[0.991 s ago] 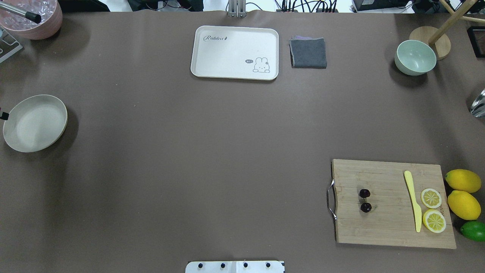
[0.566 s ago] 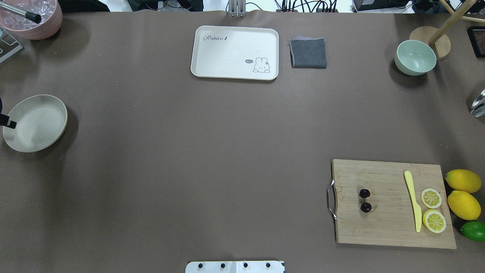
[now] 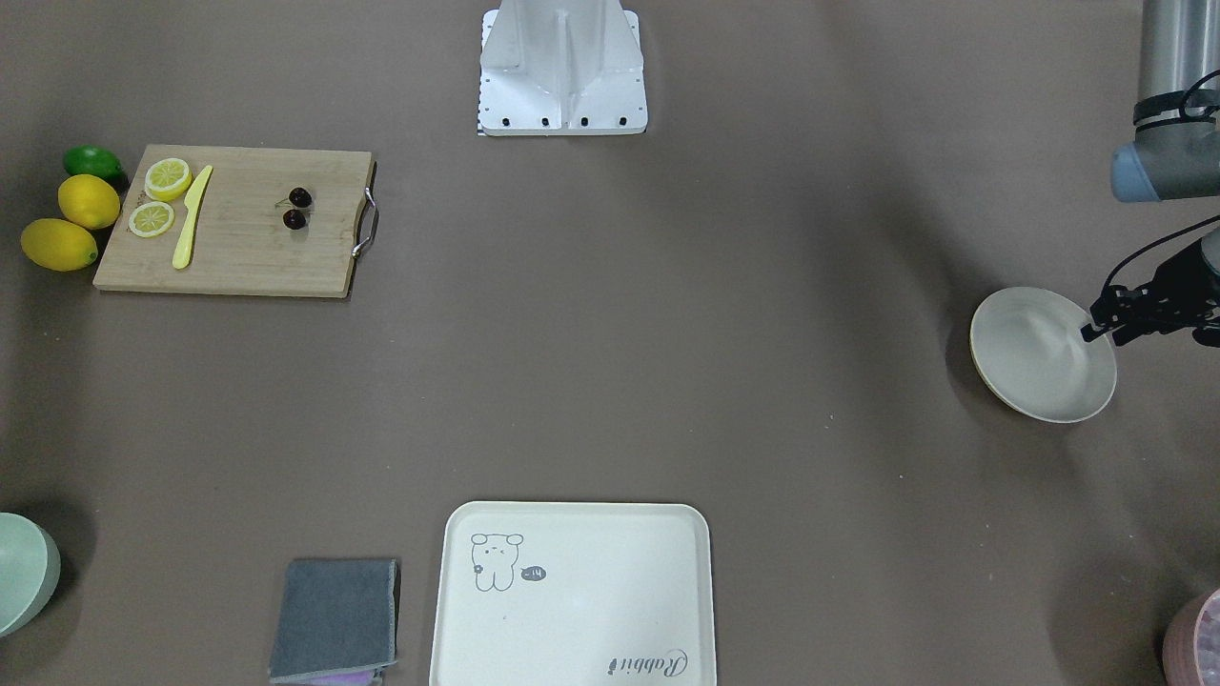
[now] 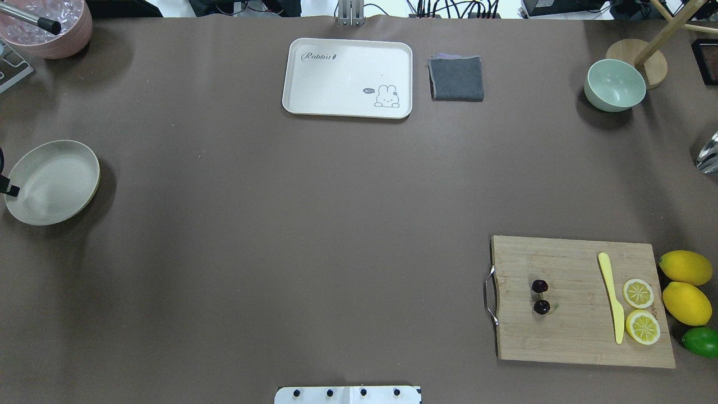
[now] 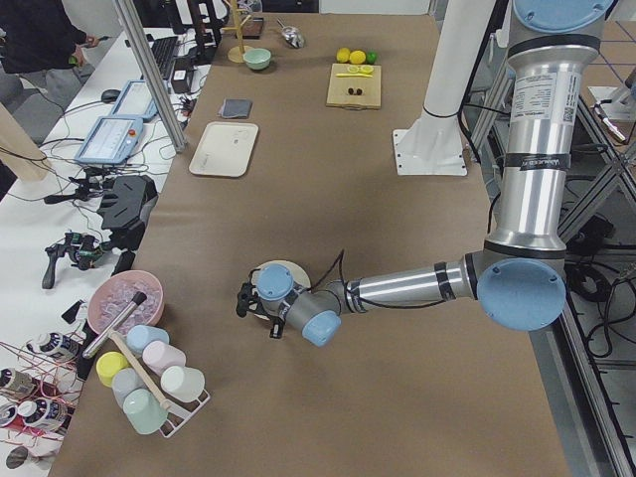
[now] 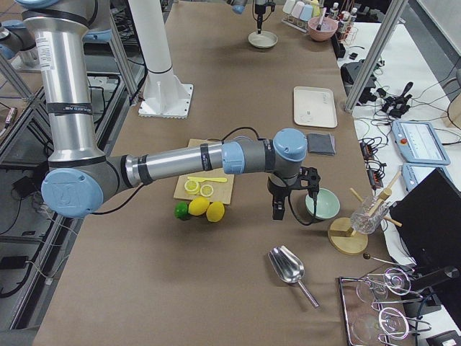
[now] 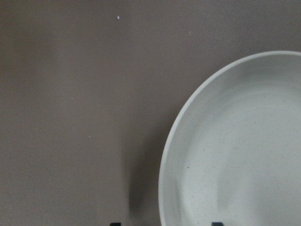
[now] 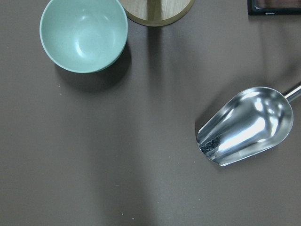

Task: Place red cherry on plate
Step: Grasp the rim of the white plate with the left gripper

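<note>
The red cherry [image 4: 541, 306], two tiny dark fruits on thin stems, lies on the wooden cutting board [image 4: 572, 342] at the front right, also seen as the red cherry [image 3: 294, 219] in the front-facing view. The cream plate [image 4: 52, 182] sits at the far left edge, empty. My left gripper [image 3: 1096, 330] hovers over the plate's outer rim; in its wrist view the plate [image 7: 244, 150] fills the right side and the two fingertips [image 7: 115, 223] are closing, still empty. My right gripper [image 6: 277, 209] hangs beside the green bowl, far from the cherry; it is open and empty.
On the board lie a yellow knife [image 4: 611, 297] and two lemon slices [image 4: 639, 293]; lemons [image 4: 685, 268] and a lime [image 4: 701, 341] sit beside it. A bear tray [image 4: 336, 78], grey cloth [image 4: 456, 78], green bowl [image 4: 615, 84], metal scoop [image 8: 244, 125] and pink bowl [image 4: 50, 39] line the far side.
The left gripper's tip has crept a little toward the robot along the plate's outer rim. Cherry, plate and board have not moved.
</note>
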